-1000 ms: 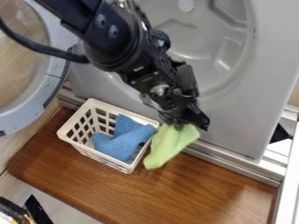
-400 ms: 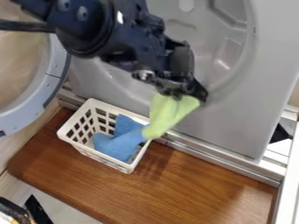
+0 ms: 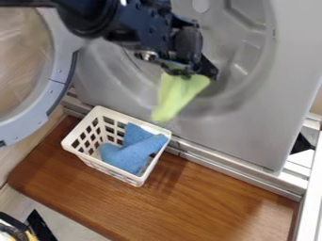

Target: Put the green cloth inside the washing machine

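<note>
Camera view: the gripper (image 3: 192,75) hangs before the washing machine (image 3: 242,113), its fingers clamped on the top of the green cloth (image 3: 175,94). The cloth dangles above the white basket (image 3: 82,154), where a blue cloth (image 3: 131,153) lies, on the wooden bench (image 3: 207,197).

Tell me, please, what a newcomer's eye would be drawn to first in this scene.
Probably the lime-green cloth, hanging from the black two-finger gripper in front of the grey washing machine front. Next would come the white slatted plastic basket on the brown wooden board below, with a bright blue cloth bunched inside. The round, open door with its pale rim frames the left side.
</note>
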You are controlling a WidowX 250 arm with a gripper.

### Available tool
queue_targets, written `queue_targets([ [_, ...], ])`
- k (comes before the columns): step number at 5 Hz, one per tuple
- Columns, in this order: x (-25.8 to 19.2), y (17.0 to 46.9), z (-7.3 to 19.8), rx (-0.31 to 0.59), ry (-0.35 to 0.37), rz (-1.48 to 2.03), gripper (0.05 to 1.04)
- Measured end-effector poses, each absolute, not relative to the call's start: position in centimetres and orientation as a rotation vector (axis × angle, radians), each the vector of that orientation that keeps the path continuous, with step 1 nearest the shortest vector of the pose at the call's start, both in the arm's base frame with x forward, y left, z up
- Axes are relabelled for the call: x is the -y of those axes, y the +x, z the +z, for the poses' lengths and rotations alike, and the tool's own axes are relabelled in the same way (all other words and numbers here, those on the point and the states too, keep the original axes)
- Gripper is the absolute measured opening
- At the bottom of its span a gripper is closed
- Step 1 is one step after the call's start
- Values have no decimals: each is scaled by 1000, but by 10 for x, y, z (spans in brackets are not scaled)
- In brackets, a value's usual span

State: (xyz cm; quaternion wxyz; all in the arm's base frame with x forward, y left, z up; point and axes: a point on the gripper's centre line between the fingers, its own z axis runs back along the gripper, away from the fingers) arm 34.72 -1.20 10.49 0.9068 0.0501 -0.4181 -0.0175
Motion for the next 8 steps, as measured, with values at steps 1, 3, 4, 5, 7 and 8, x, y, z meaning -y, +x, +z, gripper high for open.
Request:
queue_targets([
  [1,5,369,101,866,102,-19,97],
  [3,2,417,82,840,96,-20,97],
  [4,4,432,72,824,86,-29,97],
  [5,5,442,64,796,89,-47,124],
  [7,7,438,59,769,73,-40,621],
  [8,9,433,55,759,59,-37,917],
])
